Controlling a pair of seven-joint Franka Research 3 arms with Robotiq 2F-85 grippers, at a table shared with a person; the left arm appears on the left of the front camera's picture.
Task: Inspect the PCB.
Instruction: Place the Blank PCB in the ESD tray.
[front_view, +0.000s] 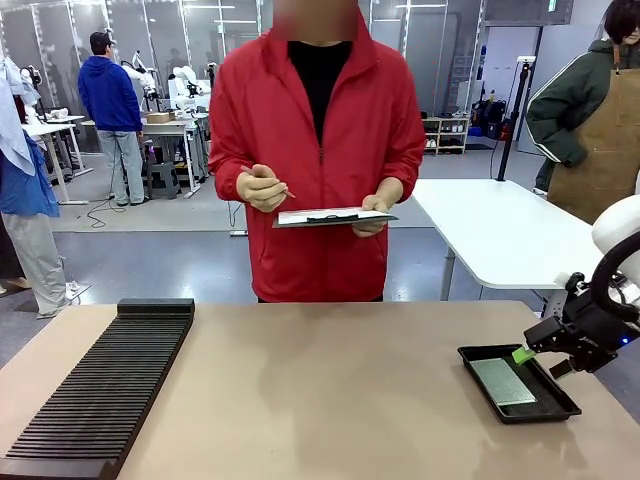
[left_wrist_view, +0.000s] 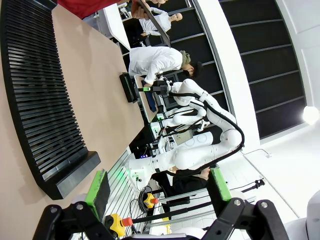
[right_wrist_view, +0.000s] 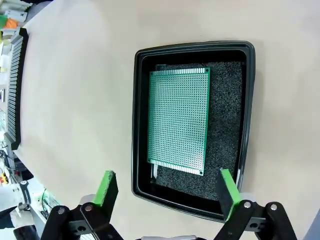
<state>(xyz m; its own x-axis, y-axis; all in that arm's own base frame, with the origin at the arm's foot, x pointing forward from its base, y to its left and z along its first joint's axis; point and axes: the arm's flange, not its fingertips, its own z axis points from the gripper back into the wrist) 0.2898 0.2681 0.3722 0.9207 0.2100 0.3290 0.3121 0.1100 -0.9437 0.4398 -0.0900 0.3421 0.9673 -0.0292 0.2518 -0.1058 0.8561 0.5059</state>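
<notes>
PCB (right_wrist_view: 178, 121) lying flat on black foam inside tray (right_wrist_view: 136, 120), at the table's (front_view: 330, 390) right near corner. Right gripper (front_view: 530, 352) hovering above the tray's near end, jaws spread wide, nothing between the green pads (right_wrist_view: 106, 187). Left gripper (left_wrist_view: 157, 192) off the table's near left edge, jaws likewise wide and empty, beside slotted rack (front_view: 100, 390). Across the table, person in red jacket holding clipboard (front_view: 333, 216) in one hand (front_view: 375, 215), pen in the other (front_view: 262, 187).
</notes>
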